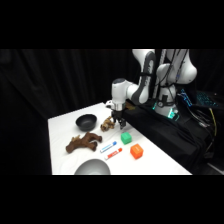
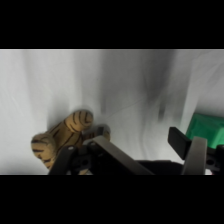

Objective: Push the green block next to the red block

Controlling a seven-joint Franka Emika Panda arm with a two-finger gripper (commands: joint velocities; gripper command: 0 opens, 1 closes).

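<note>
My end effector (image 1: 120, 122) hangs with fingers spread and empty, just at 11 o'clock of the green block (image 1: 126, 137); I should drop behind it and push steadily toward 5 o'clock, stopping beside the red block (image 1: 136, 151).

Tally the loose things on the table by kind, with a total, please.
Blocks: 2, green block and red block
Stuffed toys: 2, brown toy and striped toy
Markers: 2, blue marker and red marker
Bowls: 2, black bowl and grey bowl
Total: 8
</note>
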